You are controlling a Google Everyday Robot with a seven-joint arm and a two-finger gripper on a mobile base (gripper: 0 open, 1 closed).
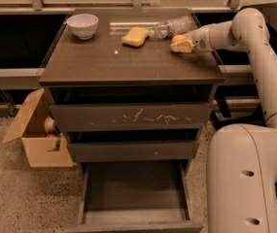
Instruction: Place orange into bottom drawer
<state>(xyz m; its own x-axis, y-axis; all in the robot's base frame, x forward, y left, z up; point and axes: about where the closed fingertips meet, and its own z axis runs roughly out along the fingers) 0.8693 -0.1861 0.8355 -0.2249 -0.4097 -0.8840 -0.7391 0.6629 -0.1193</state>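
Note:
The orange (178, 38) is on the cabinet top at the right rear, right at the tip of my gripper (180, 45). The gripper reaches in from the right and its cream tip covers the lower part of the fruit, low over the top. The bottom drawer (133, 216) is pulled out at floor level, directly below the cabinet front, and its grey inner tray holds nothing.
A clear plastic bottle (173, 26) lies just behind the orange. A yellow sponge (135, 36) lies to its left and a white bowl (83, 25) stands at the rear left. An open cardboard box (37, 139) sits on the floor left of the cabinet. My white base (247, 178) stands at its right.

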